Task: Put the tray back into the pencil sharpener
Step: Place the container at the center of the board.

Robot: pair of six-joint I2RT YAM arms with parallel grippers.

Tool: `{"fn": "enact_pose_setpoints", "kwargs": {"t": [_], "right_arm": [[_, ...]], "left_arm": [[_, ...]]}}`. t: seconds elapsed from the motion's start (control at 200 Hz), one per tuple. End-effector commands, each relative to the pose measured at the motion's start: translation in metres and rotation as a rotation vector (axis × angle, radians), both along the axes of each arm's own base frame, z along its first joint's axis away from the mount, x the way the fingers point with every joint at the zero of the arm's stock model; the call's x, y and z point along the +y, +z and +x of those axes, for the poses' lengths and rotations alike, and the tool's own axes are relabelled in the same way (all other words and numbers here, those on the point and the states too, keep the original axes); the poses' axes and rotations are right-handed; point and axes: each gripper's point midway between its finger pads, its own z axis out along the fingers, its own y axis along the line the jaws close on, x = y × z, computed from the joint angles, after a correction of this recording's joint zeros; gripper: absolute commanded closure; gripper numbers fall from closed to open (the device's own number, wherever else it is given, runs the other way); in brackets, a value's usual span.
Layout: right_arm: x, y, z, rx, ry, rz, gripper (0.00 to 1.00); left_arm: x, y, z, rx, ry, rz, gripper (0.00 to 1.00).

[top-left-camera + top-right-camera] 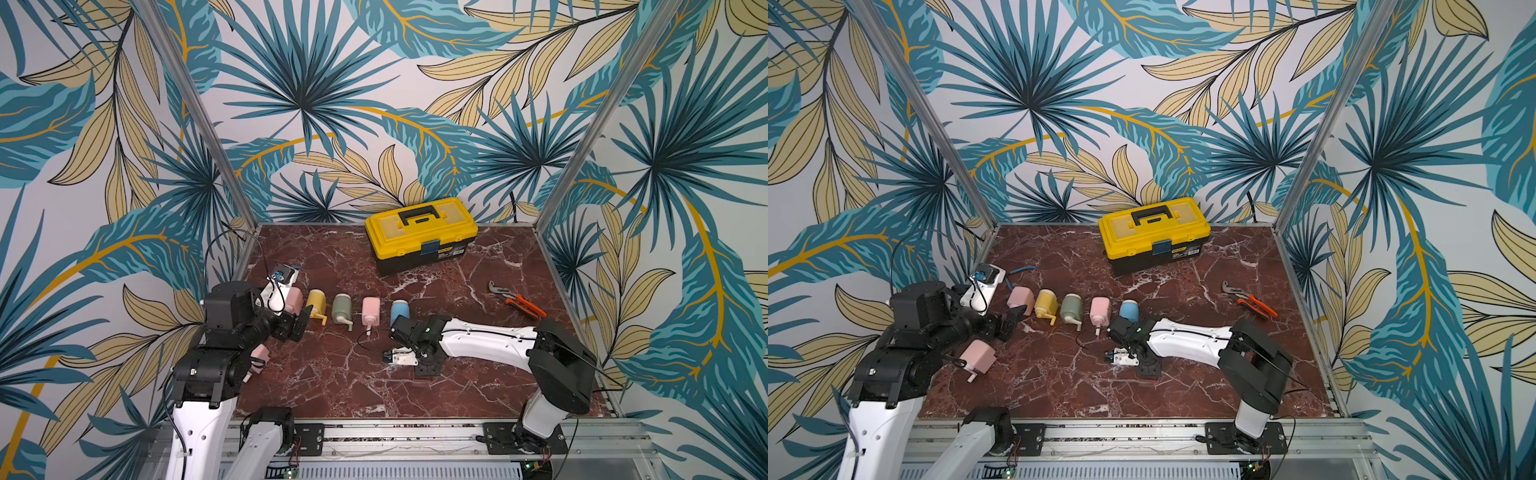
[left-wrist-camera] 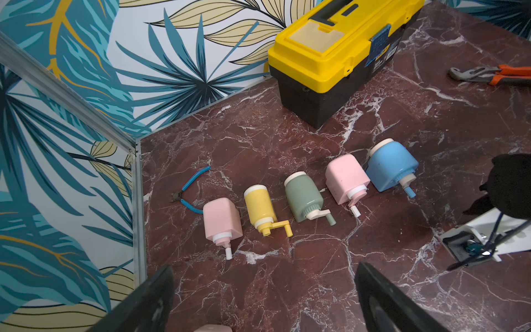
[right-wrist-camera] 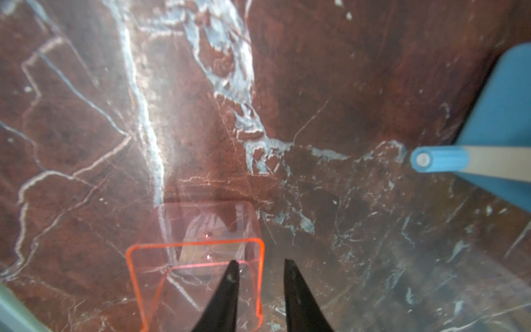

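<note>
The tray (image 3: 195, 258) is clear pink plastic with orange edges and rests on the marble. My right gripper (image 3: 262, 261) points down over it, open by a narrow gap. One fingertip is inside the tray and the other outside, with the tray's wall loose between them. In both top views this gripper (image 1: 426, 370) (image 1: 1148, 369) covers most of the tray. A pink pencil sharpener (image 1: 978, 355) lies on its side apart from the row, in front of my left gripper (image 1: 1013, 322) (image 2: 264, 268). That gripper hangs wide open and empty.
Several sharpeners lie in a row: pink (image 2: 221, 220), yellow (image 2: 260, 208), green (image 2: 303, 197), pink (image 2: 346, 178), blue (image 2: 392, 165). The blue one's crank (image 3: 439, 159) is close to my right gripper. A yellow toolbox (image 1: 419, 232) stands at the back, orange pliers (image 1: 519, 301) at right, blue cutters (image 2: 189, 186) at far left.
</note>
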Motion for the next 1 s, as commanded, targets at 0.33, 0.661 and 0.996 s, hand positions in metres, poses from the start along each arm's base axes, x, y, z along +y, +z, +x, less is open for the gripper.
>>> {"fn": "enact_pose_setpoints", "kwargs": {"t": [0.33, 0.661, 0.996], "right_arm": [[0.014, 0.076, 0.028, -0.261, -0.300, 0.378, 0.54], [0.010, 0.091, 0.050, -0.378, -0.462, 0.434, 0.54], [0.012, 0.136, 0.042, -0.375, -0.536, 0.649, 0.56]], "left_arm": [[0.069, -0.061, 0.000, 0.267, 0.051, 0.541, 0.00], [0.099, -0.122, -0.066, 0.598, 0.223, 0.528, 0.00], [0.103, -0.173, -0.099, 0.771, 0.265, 0.407, 0.00]]}}
